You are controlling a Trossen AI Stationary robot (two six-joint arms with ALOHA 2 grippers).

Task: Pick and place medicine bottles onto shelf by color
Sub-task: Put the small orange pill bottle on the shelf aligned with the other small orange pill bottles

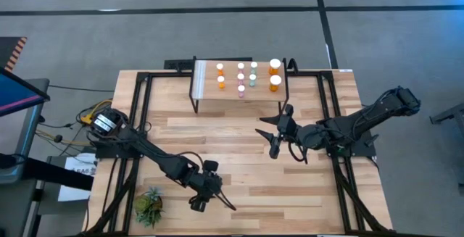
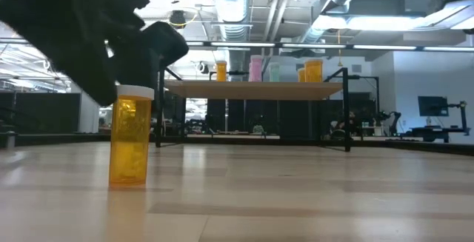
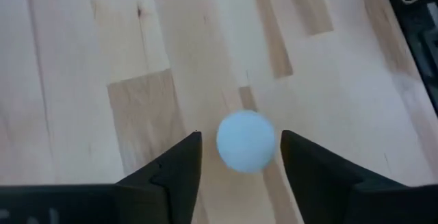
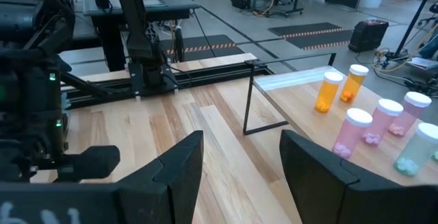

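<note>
I have the left end effector [image 3: 239, 157] low over the front of the bench [image 1: 239, 186], its fingers standing apart on either side of an orange medicine bottle's [image 2: 130, 135] white cap [image 3: 246, 141]; they look just clear of it, though I can't be sure of contact. The bottle stands upright on the bench. My right end effector [image 4: 239, 166] hangs released and empty, with the shelf [image 4: 308, 104] ahead of it. On that shelf stand orange bottles [image 1: 220, 75], pink bottles [image 1: 241, 77], teal bottles [image 1: 253, 72] and two larger orange ones [image 1: 275, 74].
</note>
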